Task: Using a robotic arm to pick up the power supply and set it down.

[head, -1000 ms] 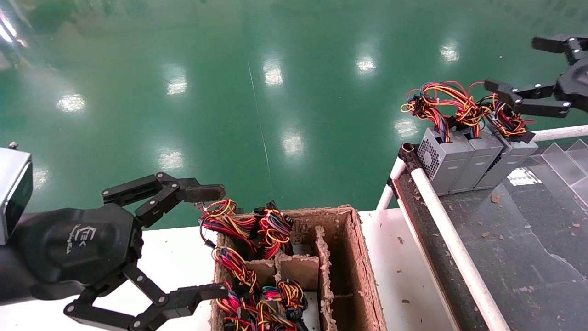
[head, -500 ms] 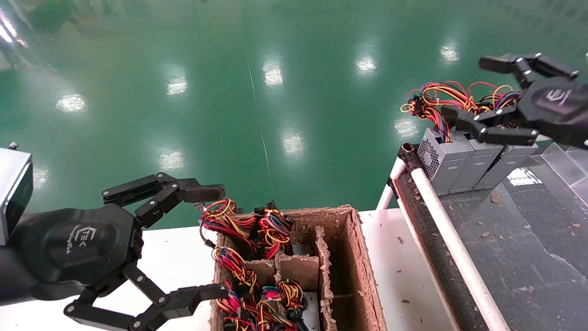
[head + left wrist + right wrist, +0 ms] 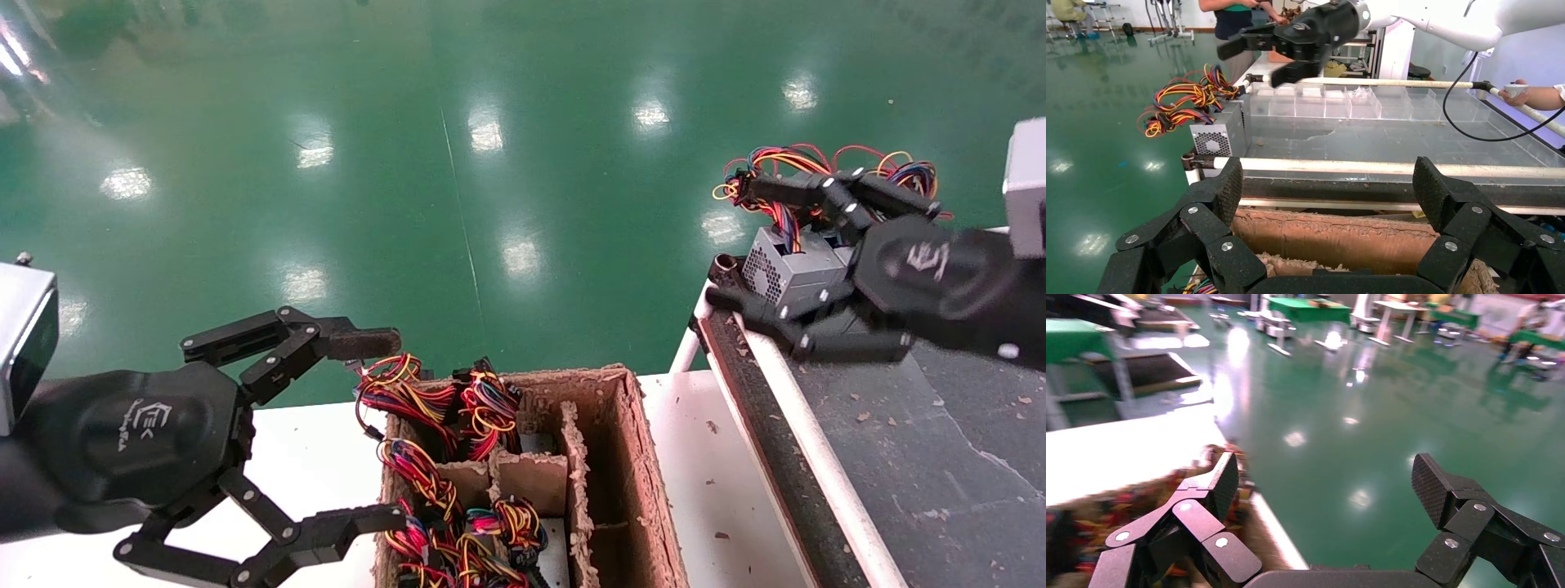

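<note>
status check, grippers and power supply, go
Right gripper open above power supply on conveyor. Left gripper open, idle by cardboard box.

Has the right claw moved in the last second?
Yes. The right claw, open, swung leftward and nearer, now over the power supplies on the conveyor.
</note>
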Motion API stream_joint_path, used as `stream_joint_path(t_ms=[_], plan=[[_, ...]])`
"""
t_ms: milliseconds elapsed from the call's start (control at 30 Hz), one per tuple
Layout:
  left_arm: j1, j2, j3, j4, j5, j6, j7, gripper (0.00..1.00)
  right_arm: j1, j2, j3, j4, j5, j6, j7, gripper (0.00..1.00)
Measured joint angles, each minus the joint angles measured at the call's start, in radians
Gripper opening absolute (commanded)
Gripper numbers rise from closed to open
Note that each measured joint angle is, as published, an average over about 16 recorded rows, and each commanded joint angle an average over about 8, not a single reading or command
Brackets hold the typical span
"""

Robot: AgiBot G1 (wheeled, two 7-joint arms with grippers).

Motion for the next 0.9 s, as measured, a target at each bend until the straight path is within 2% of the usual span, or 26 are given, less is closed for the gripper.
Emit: stream_joint_path(t_ms=[500, 900], plan=[[0.0, 0.0, 0.0, 0.0, 0.0, 0.0, 0.0, 1.0, -0.177, 0.03, 0.026, 0.275, 0.121, -0.074, 0.153, 1.0], [0.0, 0.0, 0.0, 0.0, 0.0, 0.0, 0.0, 1.0, -0.218, 0.038, 0.033, 0.34, 0.151, -0.091, 0.185, 1.0]])
